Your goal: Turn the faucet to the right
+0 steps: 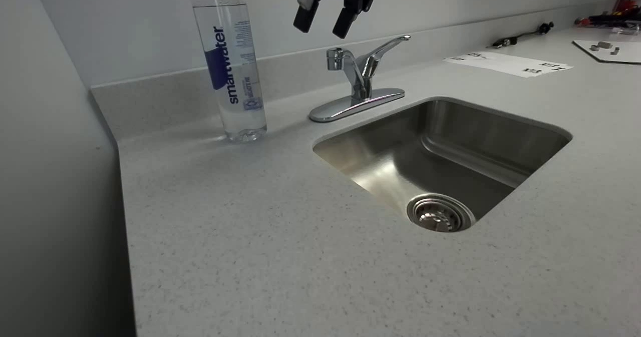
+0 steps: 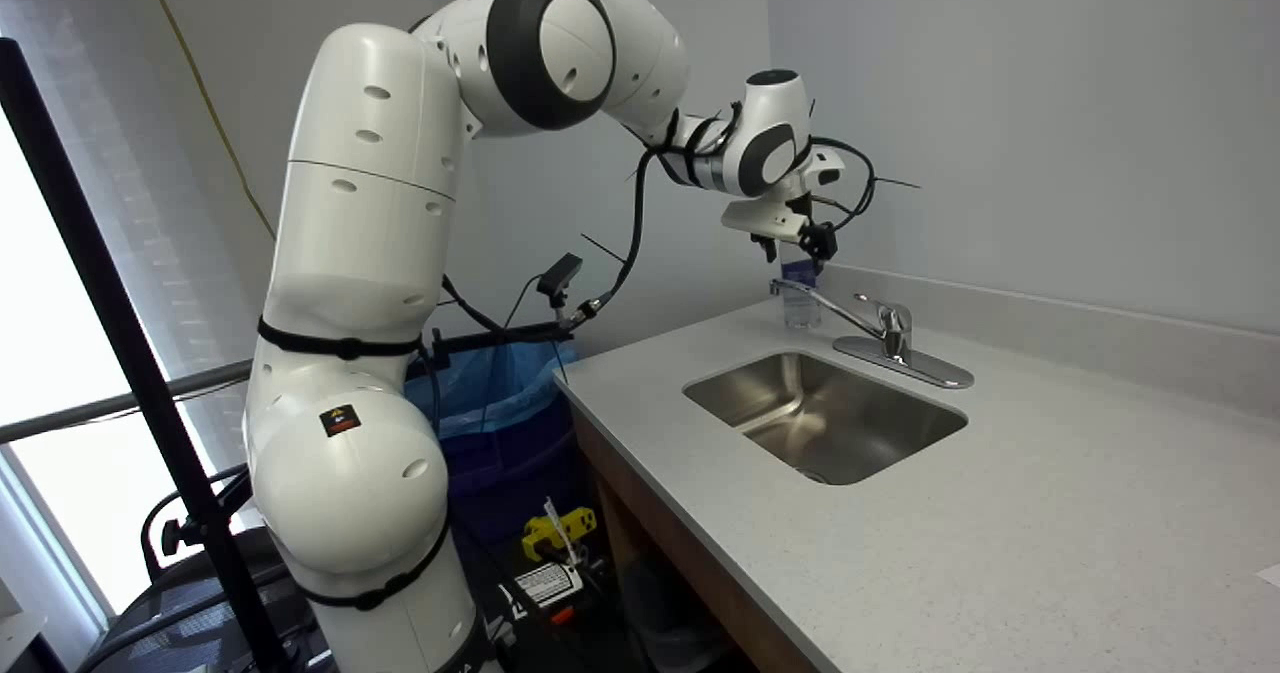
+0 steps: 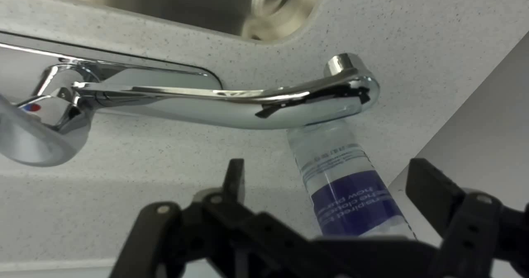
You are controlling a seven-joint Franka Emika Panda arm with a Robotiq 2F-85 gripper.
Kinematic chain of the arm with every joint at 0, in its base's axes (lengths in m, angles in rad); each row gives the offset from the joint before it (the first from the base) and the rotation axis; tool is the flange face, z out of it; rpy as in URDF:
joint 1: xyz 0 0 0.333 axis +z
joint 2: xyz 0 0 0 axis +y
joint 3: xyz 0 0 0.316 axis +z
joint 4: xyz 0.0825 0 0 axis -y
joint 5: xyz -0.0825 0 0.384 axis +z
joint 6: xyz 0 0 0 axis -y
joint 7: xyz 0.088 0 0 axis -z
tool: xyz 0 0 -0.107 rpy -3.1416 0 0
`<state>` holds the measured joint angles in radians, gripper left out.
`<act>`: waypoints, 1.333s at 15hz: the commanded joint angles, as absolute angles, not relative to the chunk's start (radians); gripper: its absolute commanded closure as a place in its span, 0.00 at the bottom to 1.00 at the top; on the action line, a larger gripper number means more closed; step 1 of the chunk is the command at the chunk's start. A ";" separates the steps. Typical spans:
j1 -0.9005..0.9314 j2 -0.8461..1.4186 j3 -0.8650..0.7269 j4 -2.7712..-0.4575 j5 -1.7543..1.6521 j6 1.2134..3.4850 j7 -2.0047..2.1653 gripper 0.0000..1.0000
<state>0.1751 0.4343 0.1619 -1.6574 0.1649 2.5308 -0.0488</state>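
The chrome faucet (image 1: 364, 79) stands on its oval base plate behind the sink, and it also shows in an exterior view (image 2: 893, 335). In the wrist view its spout (image 3: 248, 110) reaches across toward the right, with the lever handle (image 3: 39, 139) at the left edge. In an exterior view the spout points toward the bottle side. My gripper (image 1: 323, 27) is open, with nothing between its fingers, above the spout and apart from it. In the wrist view the open fingers (image 3: 328, 166) frame the clear bottle, which stands lower down.
The tall clear water bottle (image 1: 234, 71) with a blue label stands upright beside the faucet, near the wall corner; it partly shows in the wrist view (image 3: 351, 199). The steel sink (image 1: 475, 119) lies in front of the faucet. A backsplash (image 2: 1080, 318) runs behind. Papers (image 1: 506, 64) lie farther along.
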 commanded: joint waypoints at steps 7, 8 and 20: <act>0.190 0.558 0.157 -1.552 0.154 2.561 0.033 0.00; 0.189 0.554 0.156 -1.562 0.154 2.550 0.040 0.00; 0.168 0.428 0.125 -1.716 0.136 2.398 0.063 0.00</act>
<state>0.1762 0.5112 0.1465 -1.6085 0.1640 2.4511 0.0305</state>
